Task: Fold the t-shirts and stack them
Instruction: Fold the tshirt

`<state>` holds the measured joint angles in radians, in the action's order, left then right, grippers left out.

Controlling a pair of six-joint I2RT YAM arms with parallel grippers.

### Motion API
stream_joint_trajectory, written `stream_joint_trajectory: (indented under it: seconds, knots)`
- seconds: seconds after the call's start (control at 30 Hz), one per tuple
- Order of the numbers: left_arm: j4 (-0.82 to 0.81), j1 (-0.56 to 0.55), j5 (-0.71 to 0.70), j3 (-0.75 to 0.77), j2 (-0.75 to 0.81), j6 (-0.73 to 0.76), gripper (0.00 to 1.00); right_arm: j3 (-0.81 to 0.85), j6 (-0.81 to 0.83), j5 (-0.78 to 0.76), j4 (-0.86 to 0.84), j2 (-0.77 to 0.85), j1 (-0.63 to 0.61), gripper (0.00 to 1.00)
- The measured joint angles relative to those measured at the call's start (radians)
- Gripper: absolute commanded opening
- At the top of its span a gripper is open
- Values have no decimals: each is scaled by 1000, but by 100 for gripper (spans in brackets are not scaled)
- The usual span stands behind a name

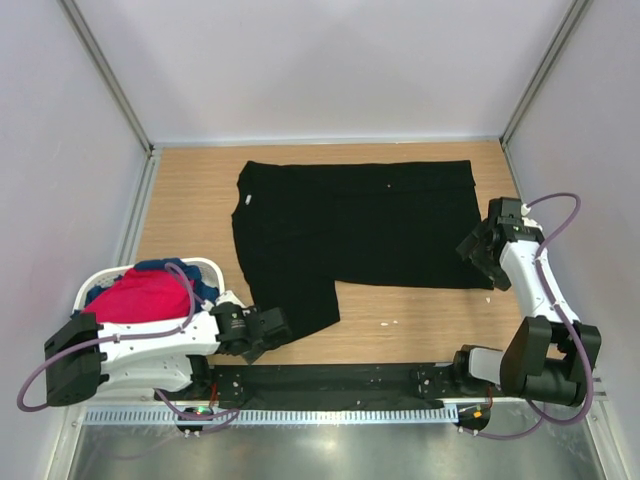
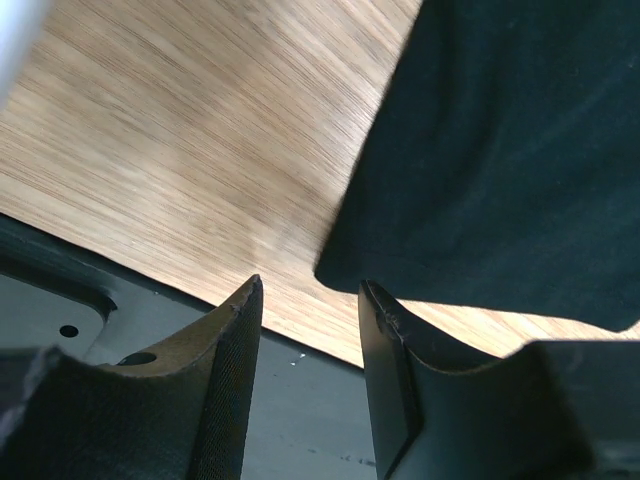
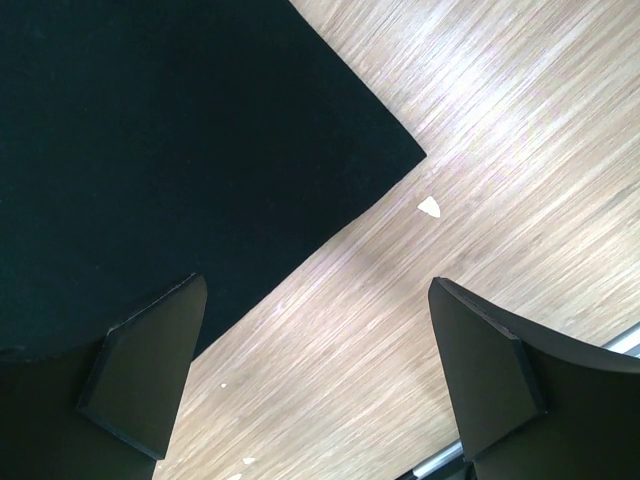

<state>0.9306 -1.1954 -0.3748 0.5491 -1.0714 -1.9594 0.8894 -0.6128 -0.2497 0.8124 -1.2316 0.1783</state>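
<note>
My left hand (image 1: 266, 330) hung low at the near left corner of the black t-shirt (image 1: 360, 220). Its fingers were parted only narrowly and held nothing. In the wrist view that corner lay flat on the bench (image 1: 420, 318), just beyond my fingertips. My right hand (image 1: 480, 252) was spread wide over the shirt's near right corner, one finger above cloth and the other above bare wood, and it was empty too. The shirt lay across the middle of the bench with its white neck label (image 1: 247, 202) to the left and a flap reaching toward me on that side. The red t-shirt (image 1: 145, 297) and the blue t-shirt (image 1: 160, 266) sat in the white basket (image 1: 100, 283) at my left.

I judged the step to be pinching both near corners for a fold. Doing it well meant lowering each hand until one finger slipped under the hem, then closing on cloth alone. With so narrow a gap on the left my aim had to be exact, or I would only push the corner away and bunch it. Lifting both corners together and level would keep the fold line straight.
</note>
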Motion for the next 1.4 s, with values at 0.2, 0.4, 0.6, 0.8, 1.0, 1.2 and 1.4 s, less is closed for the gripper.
stream_joint_trajectory:
  seconds: [0.2,0.4,0.6,0.8,1.0,1.2,1.4]
  knots:
    - [-37,35,5,-8,-3,5,45,-3,-4,-1,-21,-19,7,100]
    - [-73,80,26,-16,-35,31,41,-5,-7,-5,-35,-46,21,100]
    - [-112,116,65,-15,-71,65,15,-14,-7,-6,-42,-58,73,99]
    - [-134,138,97,-7,-96,87,0,-27,-6,-2,-52,-85,139,99]
    - [-117,142,92,3,-96,121,0,-57,2,0,-74,-126,167,95]
    - [-77,144,63,35,-96,172,0,-103,14,20,-132,-128,200,85]
    - [-31,175,32,85,-74,252,0,-117,16,23,-203,-192,211,79]
